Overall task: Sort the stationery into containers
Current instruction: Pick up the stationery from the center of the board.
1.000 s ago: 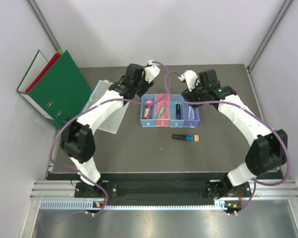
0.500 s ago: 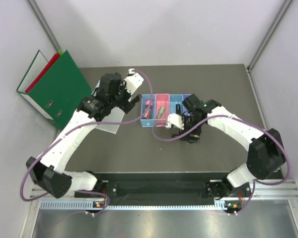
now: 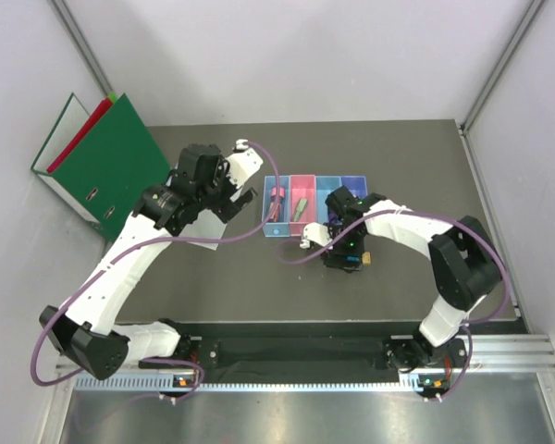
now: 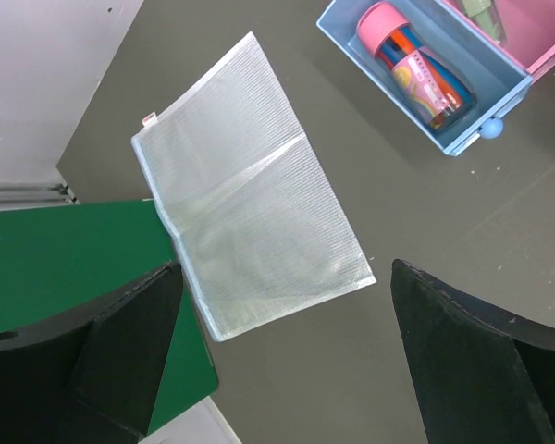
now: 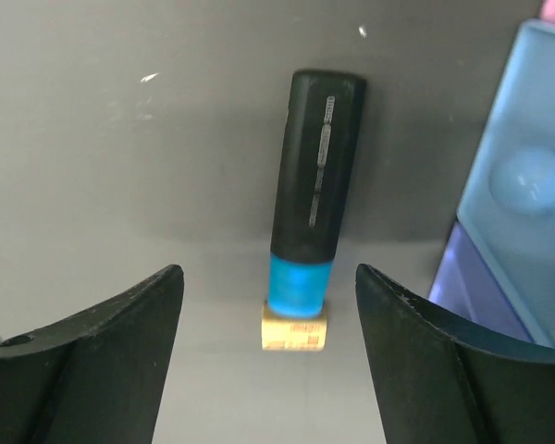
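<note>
**Right pincer** (image 5: pixel 266 273): wide open and holding nothing. It is lowered over the marker (image 5: pixel 314 176) with one finger on each side and neither touching. The jaws straddle the barrel across its width, which suggests closing on it is the step in hand.

**Marker:** it lies flat on the worktop (image 5: pixel 120 166) near the centre, just on the near side of the bins (image 3: pixel 276 231). Its blue end touches the block (image 5: pixel 294 331). Because the two touch, a careless closure could nudge or drag the block along.

**Bins:** they stand in a row at mid-worktop, toward the far edge. The one nearest the left edge holds a tube of coloured pencils, laid lengthwise. The right arm hides the bins toward the right edge in the top view, so their contents cannot be confirmed.

**Left pincer** (image 4: pixel 287 277): fully open and empty. It hangs above the sleeve (image 4: pixel 250 185), toward the left edge beside the binder (image 4: pixel 65 259). This looks like a parked position that keeps it out of the right arm's way.

**Assessment:** the marker and block are not yet sorted.
</note>
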